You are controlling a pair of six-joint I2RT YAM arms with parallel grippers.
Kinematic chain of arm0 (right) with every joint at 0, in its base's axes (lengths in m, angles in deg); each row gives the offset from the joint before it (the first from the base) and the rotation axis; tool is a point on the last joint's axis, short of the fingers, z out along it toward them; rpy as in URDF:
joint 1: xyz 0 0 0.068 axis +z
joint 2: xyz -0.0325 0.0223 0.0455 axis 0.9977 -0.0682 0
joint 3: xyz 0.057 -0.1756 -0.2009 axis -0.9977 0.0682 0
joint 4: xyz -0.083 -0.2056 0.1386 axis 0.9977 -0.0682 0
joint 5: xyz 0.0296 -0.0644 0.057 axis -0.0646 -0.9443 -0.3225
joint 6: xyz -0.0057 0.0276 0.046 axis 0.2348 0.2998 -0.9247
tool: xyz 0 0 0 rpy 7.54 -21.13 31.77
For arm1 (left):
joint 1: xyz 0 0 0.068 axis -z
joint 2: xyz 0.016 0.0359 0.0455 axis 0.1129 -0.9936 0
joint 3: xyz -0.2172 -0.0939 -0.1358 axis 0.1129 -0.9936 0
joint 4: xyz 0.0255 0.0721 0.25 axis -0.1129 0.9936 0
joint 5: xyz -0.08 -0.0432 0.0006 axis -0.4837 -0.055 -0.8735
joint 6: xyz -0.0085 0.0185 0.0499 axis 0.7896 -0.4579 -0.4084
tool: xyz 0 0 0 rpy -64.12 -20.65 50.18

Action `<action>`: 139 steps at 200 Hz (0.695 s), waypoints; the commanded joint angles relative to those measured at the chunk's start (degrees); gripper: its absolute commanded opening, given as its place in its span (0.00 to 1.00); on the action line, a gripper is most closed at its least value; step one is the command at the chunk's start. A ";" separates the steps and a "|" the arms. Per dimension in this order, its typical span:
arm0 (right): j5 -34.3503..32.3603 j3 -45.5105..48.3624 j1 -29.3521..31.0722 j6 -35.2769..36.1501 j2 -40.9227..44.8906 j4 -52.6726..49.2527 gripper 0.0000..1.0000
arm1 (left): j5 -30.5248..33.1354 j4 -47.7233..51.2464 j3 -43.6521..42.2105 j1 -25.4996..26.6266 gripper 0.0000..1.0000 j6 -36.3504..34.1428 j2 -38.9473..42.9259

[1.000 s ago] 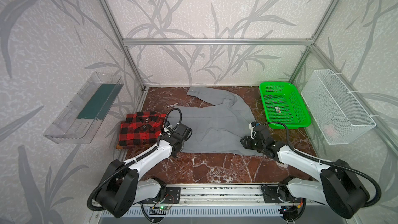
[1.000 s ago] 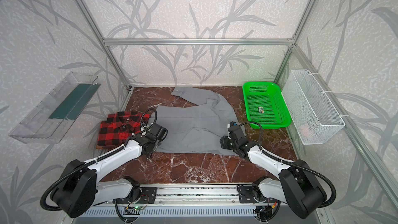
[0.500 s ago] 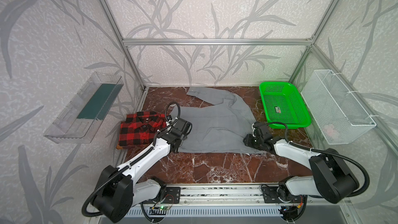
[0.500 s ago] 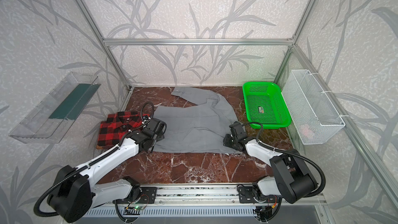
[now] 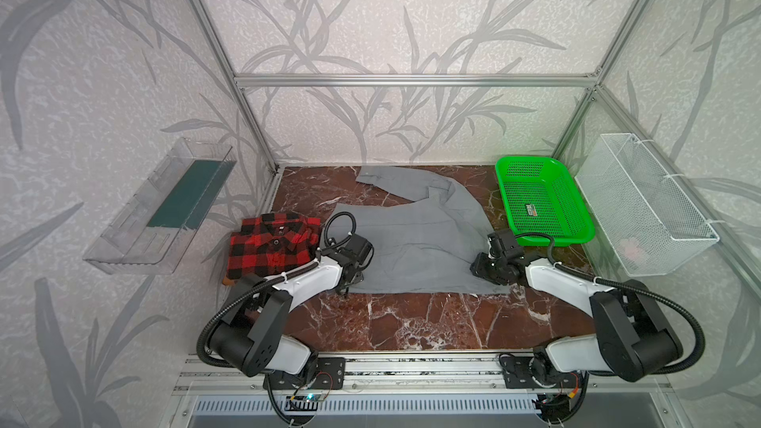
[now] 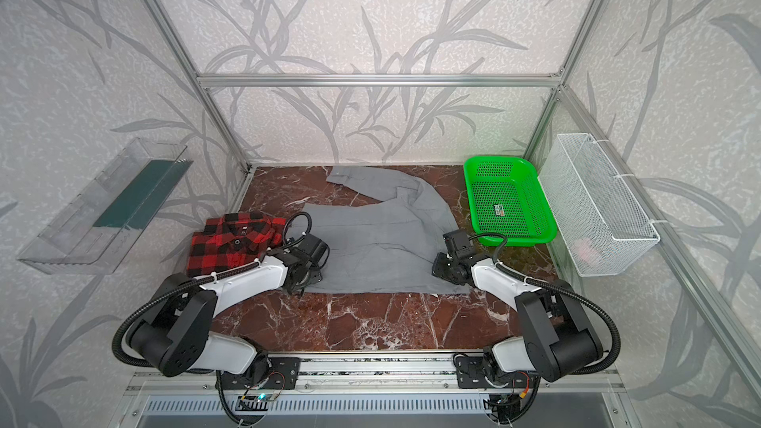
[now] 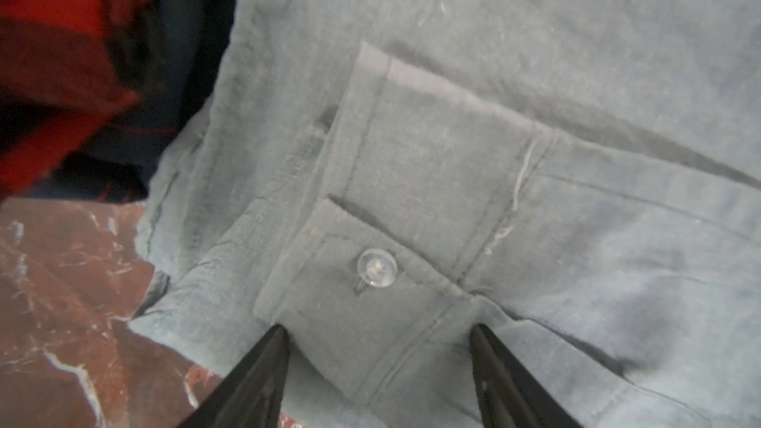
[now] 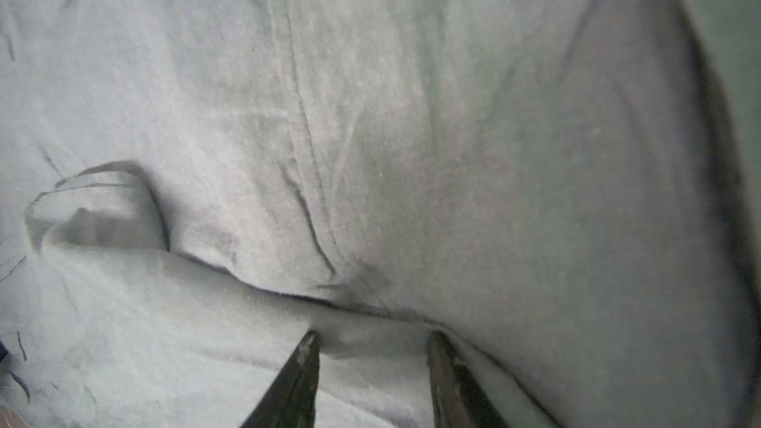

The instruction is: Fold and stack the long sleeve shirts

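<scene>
Grey shirt (image 5: 412,240) lies spread on the table (image 5: 412,323) beside the folded plaid shirt (image 5: 271,249), limp and light I'd say, so pinch the stiffer cuff (image 7: 370,302); left gripper (image 7: 376,333) part-open astride it, right gripper (image 8: 372,339) part-open over a fold (image 8: 288,302), neither holding.

No writing can be read in any of the views. A small sticker (image 5: 532,210) with red and green print lies on the mesh floor of the green basket (image 5: 527,159), near its middle, and shows in both top views, but its characters are too small to make out. Well apart from the green basket, beyond the grey shirt (image 5: 412,249), a tiny white tag (image 5: 281,228) sits at the collar of the red-and-black plaid shirt (image 5: 267,253), and it too is illegible.
</scene>
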 commanded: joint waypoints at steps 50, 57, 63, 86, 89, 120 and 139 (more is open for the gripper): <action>-2.84 7.75 0.07 -2.32 14.38 -25.75 0.46 | -7.97 10.83 -11.12 3.31 0.70 13.39 11.03; -2.65 8.20 0.15 -1.93 16.20 -26.20 0.46 | -7.62 12.50 -12.06 4.37 0.70 14.98 13.72; -2.72 8.51 0.16 -2.11 17.84 -26.62 0.46 | -8.29 12.58 -12.98 4.92 0.70 15.20 15.99; -3.40 7.36 0.42 -1.12 23.52 -29.81 0.46 | -6.94 14.76 -13.38 5.14 0.71 14.56 24.74; -3.60 6.80 0.42 -0.86 24.15 -30.47 0.46 | -6.38 15.34 -12.98 5.12 0.72 14.25 25.65; -2.83 -2.42 0.42 2.85 28.15 -32.53 0.50 | -0.86 17.96 -4.00 5.07 0.78 8.61 28.88; -2.68 -10.35 0.40 8.02 24.87 -29.05 0.60 | 2.92 17.53 4.59 4.07 0.84 1.66 23.83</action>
